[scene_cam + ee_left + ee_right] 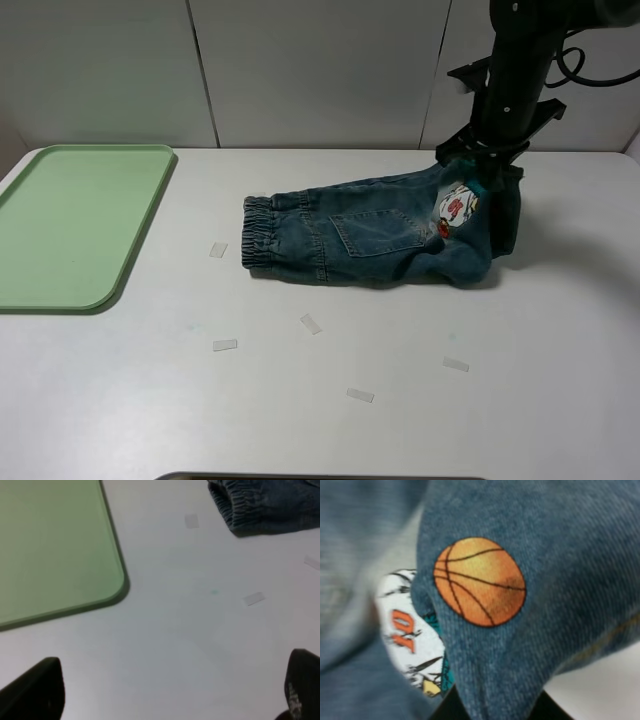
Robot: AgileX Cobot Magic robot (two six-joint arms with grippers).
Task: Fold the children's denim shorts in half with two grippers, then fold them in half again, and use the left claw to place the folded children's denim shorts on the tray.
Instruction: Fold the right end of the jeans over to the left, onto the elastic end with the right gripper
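Observation:
The children's denim shorts lie across the middle of the white table, with the gathered waistband to the left. Their right end is lifted and held by my right gripper, which is shut on the cloth beside a red-and-white patch. In the right wrist view, denim with an orange basketball patch fills the picture and the fingertips show at the bottom edge. The pale green tray rests at the far left. My left gripper hangs open over bare table near the tray's corner. The waistband lies farther off.
Several small clear tape strips are scattered on the table in front of the shorts. A white panelled wall stands behind the table. The right arm's black column rises at the back right.

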